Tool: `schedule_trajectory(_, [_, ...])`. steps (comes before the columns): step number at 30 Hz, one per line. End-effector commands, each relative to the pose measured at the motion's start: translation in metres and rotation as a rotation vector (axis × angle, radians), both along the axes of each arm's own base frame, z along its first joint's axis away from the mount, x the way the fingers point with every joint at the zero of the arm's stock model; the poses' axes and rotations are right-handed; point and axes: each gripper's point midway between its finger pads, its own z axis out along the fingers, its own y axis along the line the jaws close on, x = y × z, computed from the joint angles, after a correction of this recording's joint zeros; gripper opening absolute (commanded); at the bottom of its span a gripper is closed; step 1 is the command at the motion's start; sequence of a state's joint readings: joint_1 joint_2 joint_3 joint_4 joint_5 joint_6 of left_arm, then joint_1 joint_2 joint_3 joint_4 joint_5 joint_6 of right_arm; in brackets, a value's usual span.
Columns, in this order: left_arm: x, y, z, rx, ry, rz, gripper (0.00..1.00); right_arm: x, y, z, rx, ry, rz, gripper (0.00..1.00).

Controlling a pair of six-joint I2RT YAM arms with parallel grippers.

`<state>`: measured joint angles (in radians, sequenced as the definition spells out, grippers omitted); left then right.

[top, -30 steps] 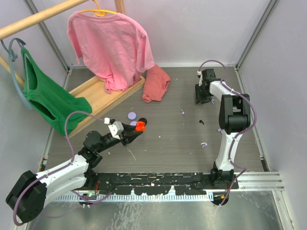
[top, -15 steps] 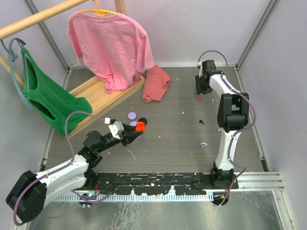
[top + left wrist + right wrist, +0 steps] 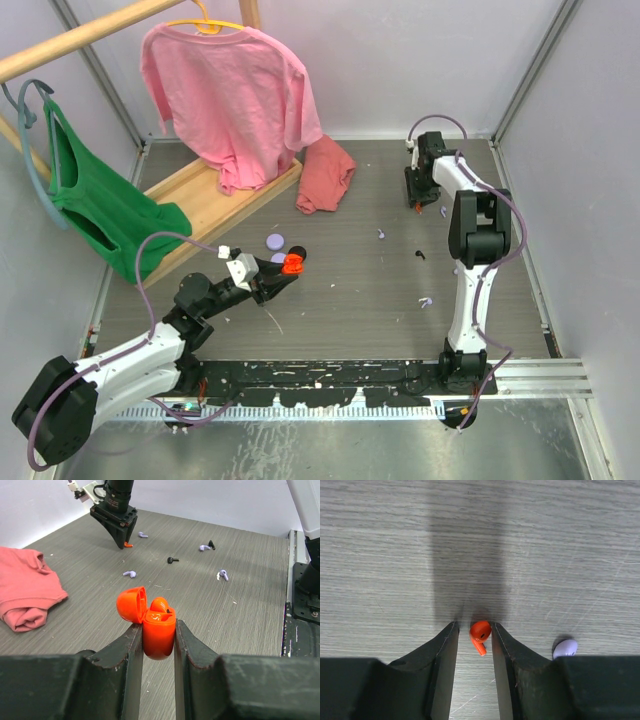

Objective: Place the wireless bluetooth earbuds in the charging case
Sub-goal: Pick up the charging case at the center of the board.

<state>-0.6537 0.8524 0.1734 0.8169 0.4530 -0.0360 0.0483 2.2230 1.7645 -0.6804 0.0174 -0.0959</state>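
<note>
Orange charging case (image 3: 159,635), lid open, pinched between closed left fingers (image 3: 127,660), seated orange earbud (image 3: 160,604) inside shown only by the left wrist view, loose orange earbud (image 3: 480,631) on bench (image 3: 395,555) flanked by slightly parted right fingers (image 3: 442,655), touched by one, ungripped, lavender earbud (image 3: 565,648) nearby.

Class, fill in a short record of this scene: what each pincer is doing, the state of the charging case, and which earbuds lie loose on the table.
Left arm: left pincer shut on the orange charging case
Case lid: open, hinged back
Right arm: right pincer open, jaws either side of an orange earbud lying on the table
Beside it: lavender earbud, not touched
Also loose: black earbud, other lavender ones
</note>
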Motion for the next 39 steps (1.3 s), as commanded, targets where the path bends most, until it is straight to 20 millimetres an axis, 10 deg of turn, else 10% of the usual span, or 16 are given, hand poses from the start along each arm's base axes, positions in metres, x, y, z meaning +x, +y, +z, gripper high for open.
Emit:
schedule_trajectory(1, [-0.001, -0.002, 0.021, -0.034, -0.066, -0.014, 0.0, 0.006, 0.001, 0.005, 0.02, -0.001, 0.019, 0.37])
schedule_trajectory(17, [-0.001, -0.003, 0.021, -0.034, -0.066, -0.014, 0.0, -0.013, -0.003, 0.002, 0.032, 0.067, -0.044, 0.21])
schedule_trajectory(39, [0.012, -0.004, 0.022, -0.035, -0.108, 0.029, 0.0, -0.048, 0.082, 0.103, 0.212, -0.27, -0.006, 0.14])
